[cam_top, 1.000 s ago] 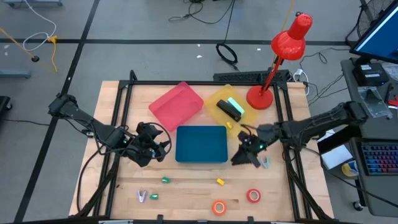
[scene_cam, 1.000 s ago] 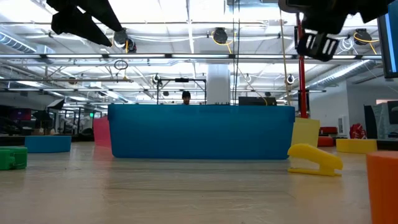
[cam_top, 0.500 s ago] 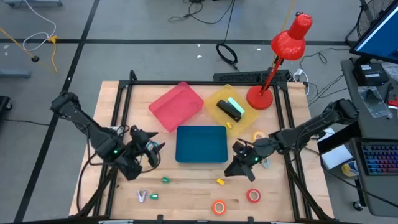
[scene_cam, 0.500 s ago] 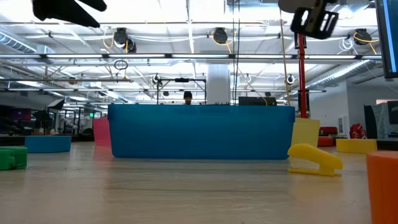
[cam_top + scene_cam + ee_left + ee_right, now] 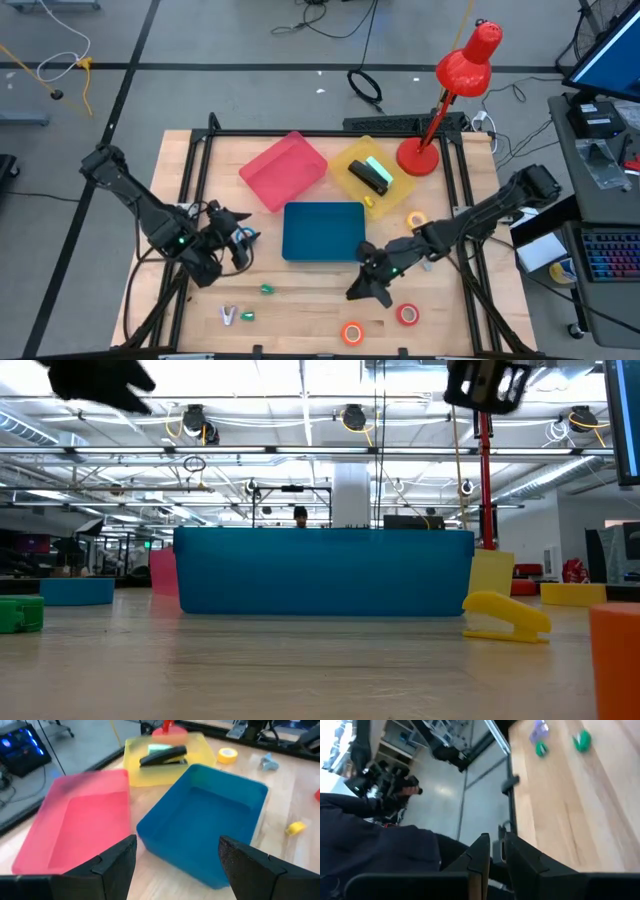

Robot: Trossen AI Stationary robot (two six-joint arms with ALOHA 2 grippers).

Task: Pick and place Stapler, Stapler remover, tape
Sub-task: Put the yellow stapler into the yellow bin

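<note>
The stapler was seen in the yellow tray; left gripper was spread, right gripper nearly closed, empty.

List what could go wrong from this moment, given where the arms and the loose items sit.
1. The right gripper hangs high at the front of the table, its fingers nearly together and empty; dropping, it could knock the red tape roll or orange tape roll.
2. The left gripper, open beside the blue bin, might shove it if it swings right.
</note>
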